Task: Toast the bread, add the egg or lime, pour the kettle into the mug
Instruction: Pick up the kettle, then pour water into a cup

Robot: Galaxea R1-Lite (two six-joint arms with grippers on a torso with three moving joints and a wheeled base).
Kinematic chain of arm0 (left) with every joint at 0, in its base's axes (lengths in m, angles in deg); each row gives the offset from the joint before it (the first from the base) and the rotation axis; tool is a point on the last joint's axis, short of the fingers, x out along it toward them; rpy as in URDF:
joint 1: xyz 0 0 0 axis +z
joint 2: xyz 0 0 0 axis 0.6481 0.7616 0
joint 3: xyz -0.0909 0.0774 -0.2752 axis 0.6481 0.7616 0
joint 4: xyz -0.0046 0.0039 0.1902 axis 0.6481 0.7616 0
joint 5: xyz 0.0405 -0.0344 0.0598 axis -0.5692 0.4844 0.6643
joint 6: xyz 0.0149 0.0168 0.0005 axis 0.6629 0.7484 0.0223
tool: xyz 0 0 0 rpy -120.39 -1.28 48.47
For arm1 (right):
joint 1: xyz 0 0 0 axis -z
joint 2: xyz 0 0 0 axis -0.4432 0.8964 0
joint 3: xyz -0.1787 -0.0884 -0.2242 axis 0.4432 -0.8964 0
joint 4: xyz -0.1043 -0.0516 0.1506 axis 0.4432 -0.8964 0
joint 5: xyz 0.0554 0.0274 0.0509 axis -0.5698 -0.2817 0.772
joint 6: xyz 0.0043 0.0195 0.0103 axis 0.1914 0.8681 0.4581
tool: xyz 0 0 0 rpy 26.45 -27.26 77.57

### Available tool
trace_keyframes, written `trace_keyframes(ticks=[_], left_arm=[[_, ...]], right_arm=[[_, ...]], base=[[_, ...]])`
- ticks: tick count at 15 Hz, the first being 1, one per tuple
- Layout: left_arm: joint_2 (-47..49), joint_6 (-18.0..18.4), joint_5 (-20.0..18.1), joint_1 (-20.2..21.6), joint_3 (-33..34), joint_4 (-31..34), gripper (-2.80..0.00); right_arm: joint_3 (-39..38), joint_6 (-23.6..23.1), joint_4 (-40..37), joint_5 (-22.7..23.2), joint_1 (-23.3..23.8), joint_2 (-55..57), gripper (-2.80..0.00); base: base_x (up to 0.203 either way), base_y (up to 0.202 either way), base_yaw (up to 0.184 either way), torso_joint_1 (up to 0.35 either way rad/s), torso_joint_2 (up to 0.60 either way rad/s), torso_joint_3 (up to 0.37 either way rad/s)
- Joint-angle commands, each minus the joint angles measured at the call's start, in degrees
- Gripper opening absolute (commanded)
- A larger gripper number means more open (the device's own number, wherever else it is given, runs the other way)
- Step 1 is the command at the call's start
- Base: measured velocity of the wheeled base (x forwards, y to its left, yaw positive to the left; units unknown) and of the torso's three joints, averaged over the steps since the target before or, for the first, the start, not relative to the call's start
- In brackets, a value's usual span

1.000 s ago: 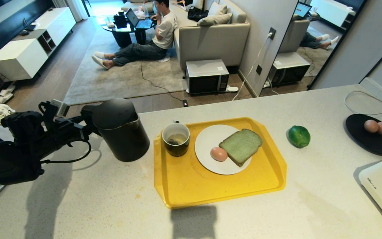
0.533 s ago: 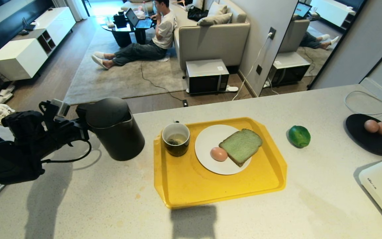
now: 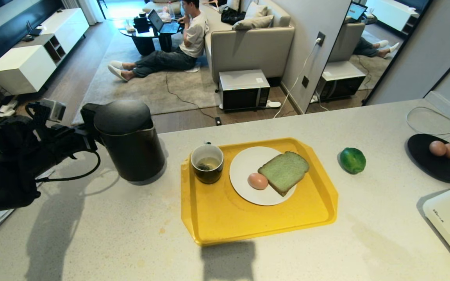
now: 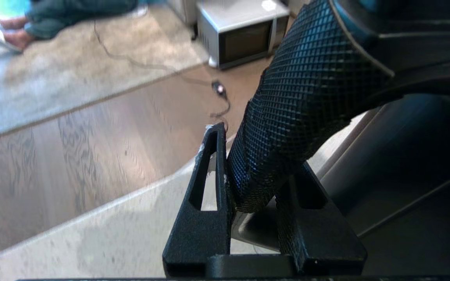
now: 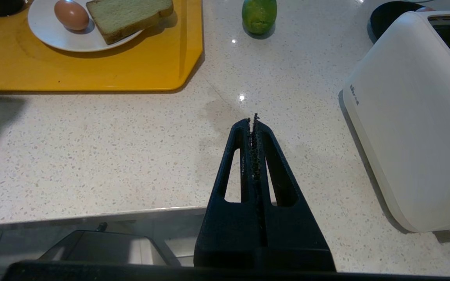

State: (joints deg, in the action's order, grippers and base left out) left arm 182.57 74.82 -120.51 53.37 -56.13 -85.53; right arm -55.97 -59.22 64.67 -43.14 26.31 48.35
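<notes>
The left gripper has its jaws clenched on the bumpy loop handle of the tall black kettle with the round lid. The kettle hangs in the air above the left side of the pale speckled tabletop, just left of the yellow plastic tray.

On the tray, the small dark mug with the white inside sits at the left. Beside it is a round white plate. The smooth pinkish-brown egg and the square slice of pale green bread lie on the plate, side by side.

The shiny green lime rests on the tabletop, right of the tray.

The right gripper hangs above the near edge of the tabletop, jaws pressed together on nothing, beside a white toaster.
</notes>
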Motion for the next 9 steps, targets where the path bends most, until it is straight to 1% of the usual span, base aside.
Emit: trace_keyframes(ticks=[1,7,9], left_arm=[[-5.3,-1.1,-0.1,0.0,1.0,-0.3,-2.80],[-13.0,-3.7,0.9,-0.7,3.2,-0.1,-2.80],[-14.5,-6.0,1.2,-0.8,3.4,-0.1,-2.80]], right_arm=[[-0.1,0.0,0.0,0.0,0.0,0.1,-2.80],[-0.1,0.0,0.0,0.0,0.1,0.1,-2.80],[-0.1,0.0,0.0,0.0,0.0,0.1,-2.80]], base=[[0.000,0.000,0.000,0.000,0.00,0.000],[0.000,0.000,0.000,0.000,0.00,0.000],[0.000,0.000,0.000,0.000,0.00,0.000]])
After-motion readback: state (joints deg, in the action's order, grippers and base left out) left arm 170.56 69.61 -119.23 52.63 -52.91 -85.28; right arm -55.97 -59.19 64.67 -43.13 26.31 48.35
